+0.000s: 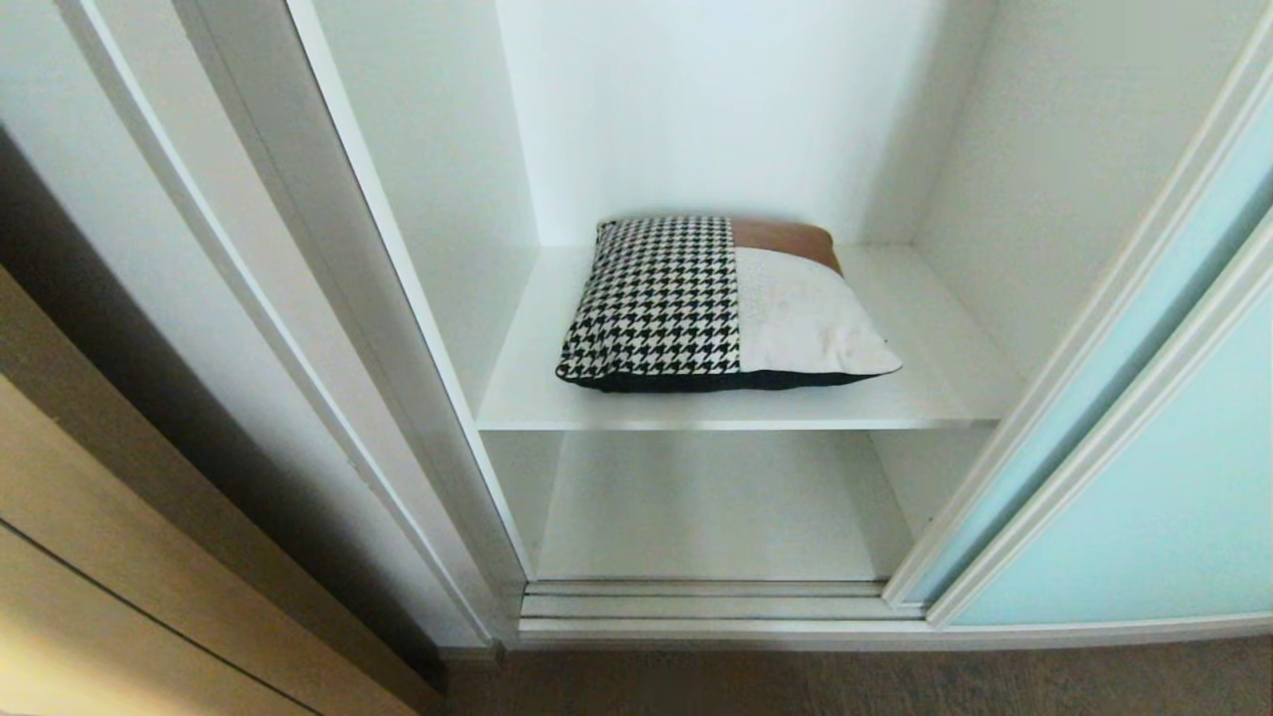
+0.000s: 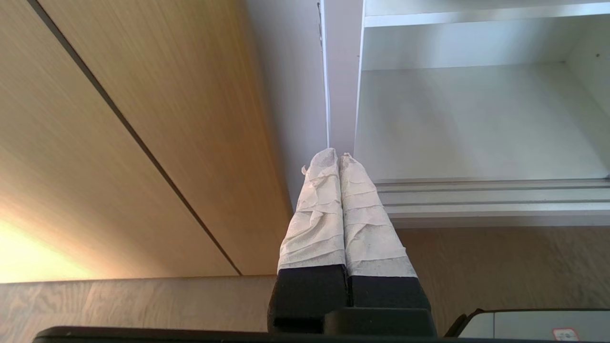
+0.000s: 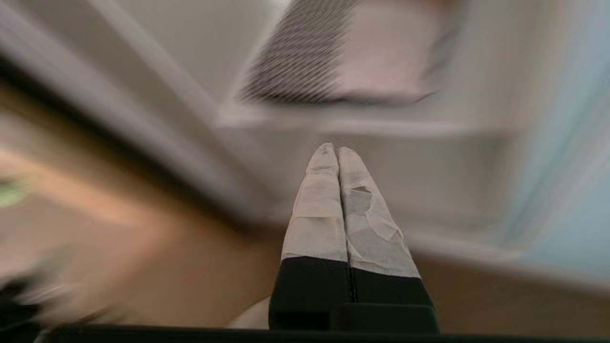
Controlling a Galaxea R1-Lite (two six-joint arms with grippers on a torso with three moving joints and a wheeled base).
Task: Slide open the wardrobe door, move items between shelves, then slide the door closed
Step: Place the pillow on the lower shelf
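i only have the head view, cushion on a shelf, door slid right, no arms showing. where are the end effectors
Observer: The left end effector is shut and empty, pointing at the white post beside the wood-grain panel.
Operator: and the right one
Observer: The right end effector is also shut, holding nothing, and aimed toward the cushion.
Operator: anything on the lower shelf
Observer: The left wrist view shows the lower shelf bare behind the sliding track.
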